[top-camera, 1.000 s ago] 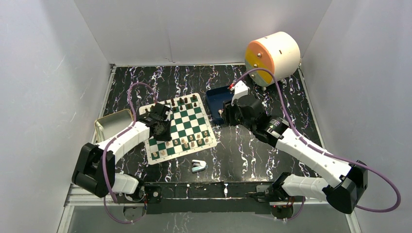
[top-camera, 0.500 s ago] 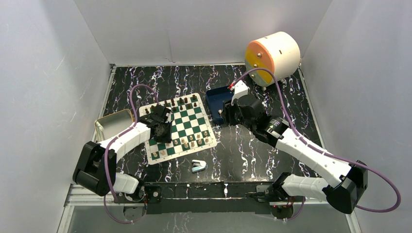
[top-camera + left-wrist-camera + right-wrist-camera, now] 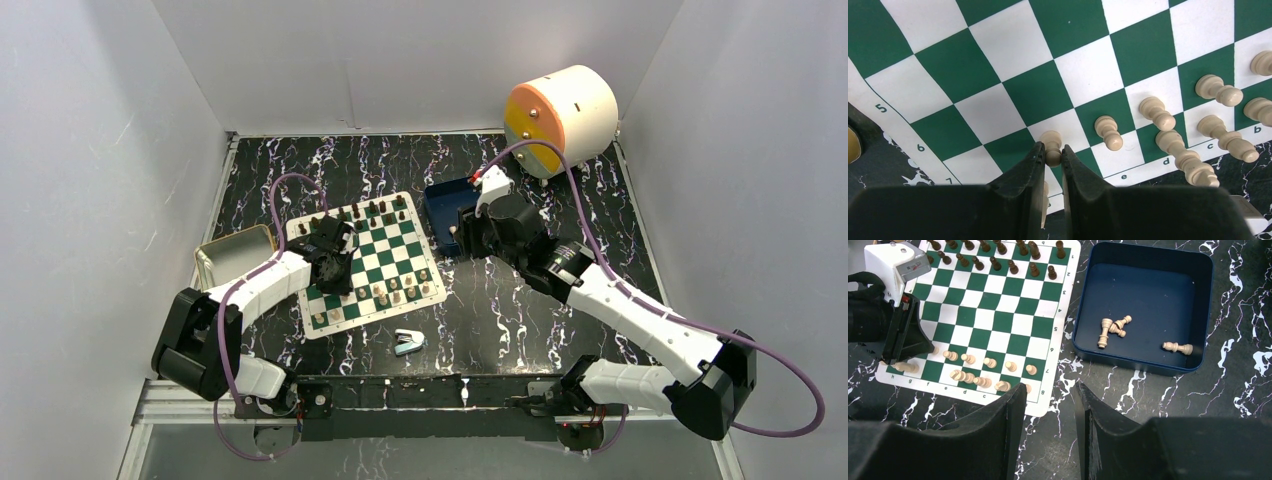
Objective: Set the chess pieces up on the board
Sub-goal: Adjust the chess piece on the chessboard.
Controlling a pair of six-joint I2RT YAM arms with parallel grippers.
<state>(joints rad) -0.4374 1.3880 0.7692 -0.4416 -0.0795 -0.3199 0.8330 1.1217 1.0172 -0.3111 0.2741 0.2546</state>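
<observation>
The left gripper [image 3: 1052, 150] is pinching a light tan pawn [image 3: 1050, 138] standing on the chessboard [image 3: 998, 45], at the lower centre of the left wrist view. The right gripper [image 3: 1050, 392] is hovering with its jaws slightly parted, near the blue tray [image 3: 1143, 365], which is holding four fallen tan pieces [image 3: 1104, 334].

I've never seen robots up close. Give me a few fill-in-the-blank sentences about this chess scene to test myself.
The left end effector is shut on a pawn coloured ___ (light/dark).
The right end effector is ___ (open/shut).
The pieces lying in the tray are ___ (light/dark).
The tray's colour is ___.
Missing words: light; open; light; blue.
</observation>
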